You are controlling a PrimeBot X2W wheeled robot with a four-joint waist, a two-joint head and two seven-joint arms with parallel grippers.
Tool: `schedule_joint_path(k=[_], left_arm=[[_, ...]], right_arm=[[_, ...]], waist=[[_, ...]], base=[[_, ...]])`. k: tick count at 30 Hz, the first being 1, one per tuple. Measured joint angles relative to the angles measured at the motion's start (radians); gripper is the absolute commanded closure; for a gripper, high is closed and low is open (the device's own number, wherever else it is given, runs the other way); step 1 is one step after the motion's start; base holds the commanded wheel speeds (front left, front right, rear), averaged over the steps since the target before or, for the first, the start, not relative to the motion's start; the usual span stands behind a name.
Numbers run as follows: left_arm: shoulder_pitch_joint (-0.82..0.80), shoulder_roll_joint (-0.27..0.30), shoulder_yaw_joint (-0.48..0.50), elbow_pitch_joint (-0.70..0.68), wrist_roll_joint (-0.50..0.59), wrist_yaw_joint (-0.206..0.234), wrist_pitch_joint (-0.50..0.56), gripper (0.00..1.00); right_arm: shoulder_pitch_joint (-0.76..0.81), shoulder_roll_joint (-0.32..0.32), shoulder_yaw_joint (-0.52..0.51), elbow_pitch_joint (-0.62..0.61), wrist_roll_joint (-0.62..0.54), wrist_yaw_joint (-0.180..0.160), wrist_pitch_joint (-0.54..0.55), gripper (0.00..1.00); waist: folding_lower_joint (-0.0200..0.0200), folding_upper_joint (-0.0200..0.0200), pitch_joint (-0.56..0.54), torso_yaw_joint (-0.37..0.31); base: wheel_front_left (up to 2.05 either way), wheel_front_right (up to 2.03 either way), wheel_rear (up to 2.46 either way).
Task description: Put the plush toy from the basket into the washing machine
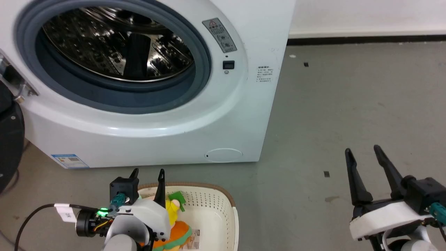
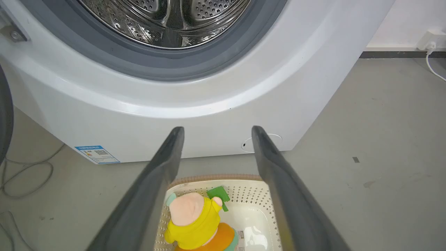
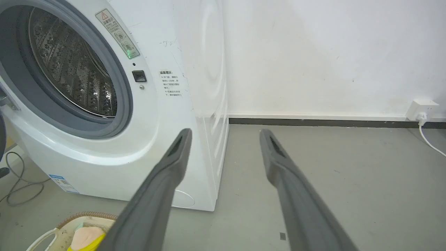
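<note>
Presently, item one: plush toy (image 2: 195, 219), lying in the basket (image 2: 251, 195) toward its left wall, pink head toward the washer, yellow top behind it, orange part at the near end, a green bit by the far wall. Handling, by judgement: light, soft, squashable, no risk of breakage. The fabric should grip well, though loose parts may flop. Best hold: across the yellow torso, where the bulk is, not on the green bit.

Item two: basket, on the floor (image 1: 348, 104), just in front of the washing machine (image 1: 156, 139), whose porthole (image 1: 118, 45) stands open.

Item three: left gripper (image 2: 217, 130), poised above the toy and apart from it, fingers pointing toward the washer's lower front. Jaws spread wide, holding nothing.

Item four: right gripper (image 1: 362, 150), well to the right over bare floor, fingers raised. Jaws likewise parted and empty.
</note>
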Motion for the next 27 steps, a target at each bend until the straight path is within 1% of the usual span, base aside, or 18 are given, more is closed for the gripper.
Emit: schedule_joint_path(k=[12, 20, 27], left_arm=[[-0.092, 0.020, -0.022, 0.118, -0.024, 0.009, 0.039, 0.00], [-0.172, 0.027, -0.043, 0.210, -0.041, 0.012, 0.075, 0.00], [-0.230, 0.030, -0.056, 0.272, -0.056, 0.022, 0.093, 0.00]], right_arm=[[-0.049, 0.000, -0.027, -0.046, 0.013, 0.000, -0.024, 0.00], [-0.086, 0.000, -0.050, -0.100, 0.028, 0.000, -0.041, 0.00], [-0.104, 0.000, -0.064, -0.135, 0.034, 0.000, -0.052, 0.00]], waist=[[0.0001, 0.0000, 0.124, -0.016], [0.0002, 0.0000, 0.242, -0.020], [0.0001, 0.0000, 0.318, -0.017]], base=[[0.00, 0.00, 0.00], [0.00, 0.00, 0.00], [0.00, 0.00, 0.00]])
